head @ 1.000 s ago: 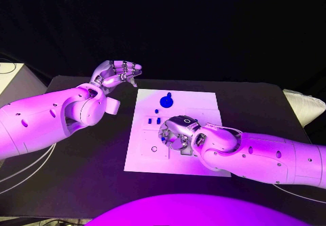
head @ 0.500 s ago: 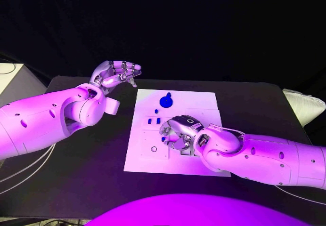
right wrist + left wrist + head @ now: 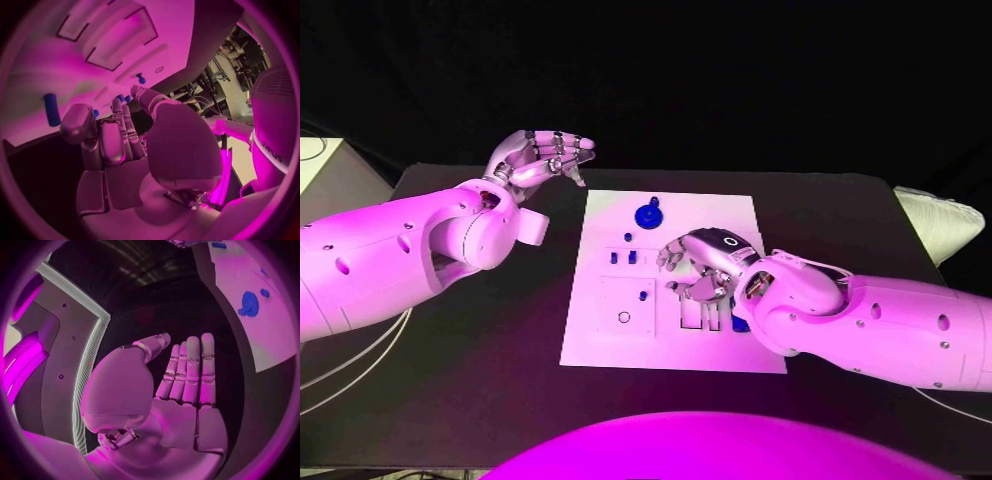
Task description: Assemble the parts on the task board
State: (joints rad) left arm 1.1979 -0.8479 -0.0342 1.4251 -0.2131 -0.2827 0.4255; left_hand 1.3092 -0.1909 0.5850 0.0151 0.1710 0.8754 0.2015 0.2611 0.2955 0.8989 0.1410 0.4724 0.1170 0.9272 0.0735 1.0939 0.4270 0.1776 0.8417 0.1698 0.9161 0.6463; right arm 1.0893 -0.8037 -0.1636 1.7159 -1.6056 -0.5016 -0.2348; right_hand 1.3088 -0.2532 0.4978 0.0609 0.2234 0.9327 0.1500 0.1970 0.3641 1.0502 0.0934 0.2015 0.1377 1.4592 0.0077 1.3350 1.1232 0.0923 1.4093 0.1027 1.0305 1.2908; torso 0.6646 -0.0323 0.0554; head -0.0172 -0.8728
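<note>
My right hand [image 3: 708, 262] hovers over the middle of the white board [image 3: 603, 345], fingers loosely spread, gripping nothing as far as I can see. My left hand [image 3: 542, 156] is up off the board's far left corner, over the bench [image 3: 473, 370], fingers nearly straight, palm empty in its wrist view. Not involved in what follows, I'd say.

Parts on the board:
- big round blue piece [image 3: 648, 214] at the far end, well apart from the right hand
- small blue peg [image 3: 627, 237] just this side of it
- pair of short blue pegs [image 3: 623, 257] side by side, just left of my right fingertips
- single blue peg [image 3: 643, 296] nearer me, left of the hand and toward me
- blue cylinder [image 3: 738, 324] tucked against the underside of my right forearm, beside the slots [image 3: 691, 318]; right wrist view shows it [image 3: 51, 109] lying flat, on the side of the hand away from the thumb, not touching the fingers

Key relation: the cylinder lies behind and under the hand, on the wrist side, and its long axis seems to run roughly along the slots. The right hand is far nearer than the left to every part. My guess is that the next grab needs the hand moved to the right before it closes. Which slot suits the cylinder I can't tell from here.
</note>
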